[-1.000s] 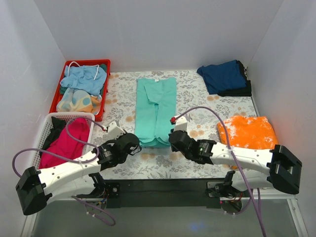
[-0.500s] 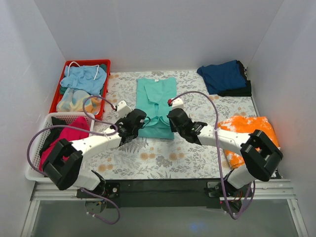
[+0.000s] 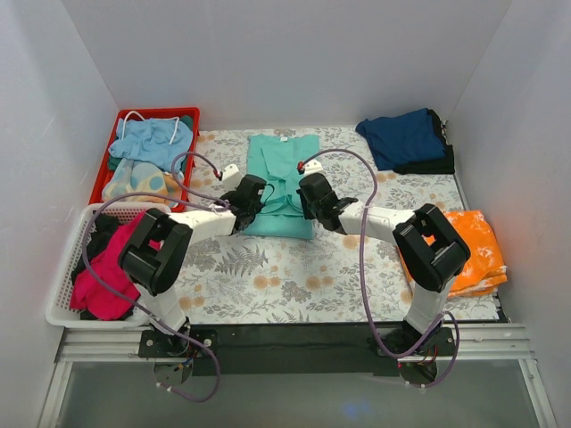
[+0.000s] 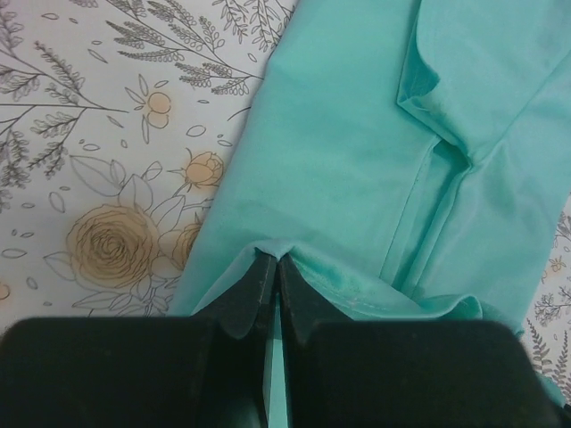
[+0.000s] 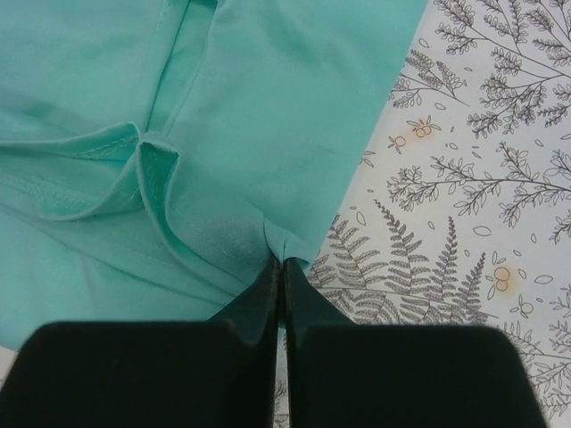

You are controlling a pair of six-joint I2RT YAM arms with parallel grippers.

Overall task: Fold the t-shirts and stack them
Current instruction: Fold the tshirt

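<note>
On a floral-covered bench (image 3: 285, 285) walled in white, the teal-green t-shirt (image 3: 281, 169) lies at the centre, its sides folded inward. The left gripper (image 4: 272, 264) and right gripper (image 5: 278, 260) are each clamped tight on its near hem, one toward either corner. A navy t-shirt (image 3: 406, 138) sits far right, an orange t-shirt (image 3: 477, 254) nearer, and a magenta t-shirt (image 3: 103, 276) in the white basket (image 3: 62, 312).

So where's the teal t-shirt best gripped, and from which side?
On the hem near each side edge, one per tool, coming from the near side: the teal t-shirt lies lengthwise, collar far, its hem the free edge. Left tool and right tool pinch there.
</note>
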